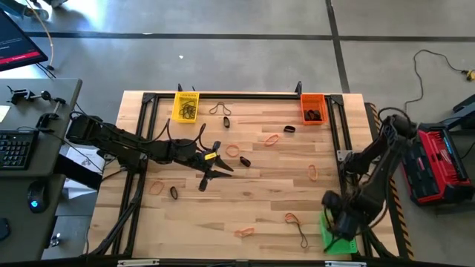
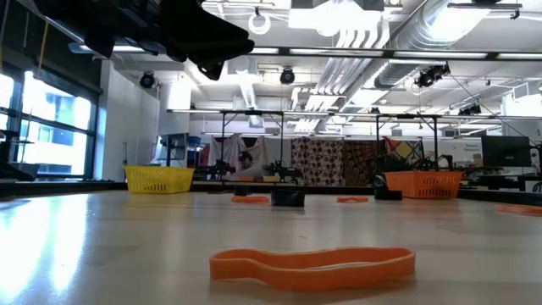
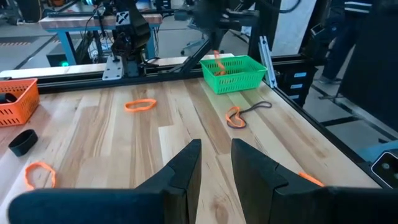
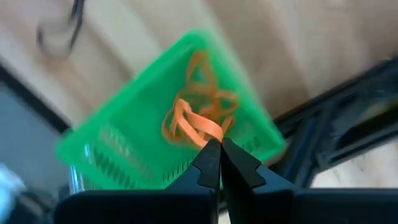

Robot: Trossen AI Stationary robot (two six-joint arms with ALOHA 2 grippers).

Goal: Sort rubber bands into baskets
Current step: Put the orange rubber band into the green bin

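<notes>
My right gripper [image 4: 219, 146] hangs over the green basket [image 4: 118, 149] at the table's near right corner [image 1: 338, 239], shut on an orange rubber band. Several orange bands [image 4: 208, 99] lie inside that basket. My left gripper [image 3: 214, 168] hovers over the table's middle left [image 1: 217, 167], open, with nothing between its fingers. The yellow basket [image 1: 185, 105] and the orange basket [image 1: 313, 108] stand at the far edge, each with dark bands in it. Orange bands [image 1: 272, 139] and black bands [image 1: 245, 162] lie scattered flat on the wood. One orange band [image 2: 313, 263] lies close to the low camera. My right gripper pinches one end of an orange band's loop [image 4: 208, 132] between its two fingertips. The fingers come from above and point down. The band hangs slack below them over the green basket [image 3: 217, 62]; whether its lower end touches the bands inside, I cannot tell.
A black metal frame [image 1: 338, 133] runs along the table's edges. A red and black case [image 1: 438, 167] stands on the floor past the right edge. A desk with a keyboard [image 1: 15, 148] is beyond the left edge. An orange and a black band [image 3: 239, 115] lie tangled near the green basket.
</notes>
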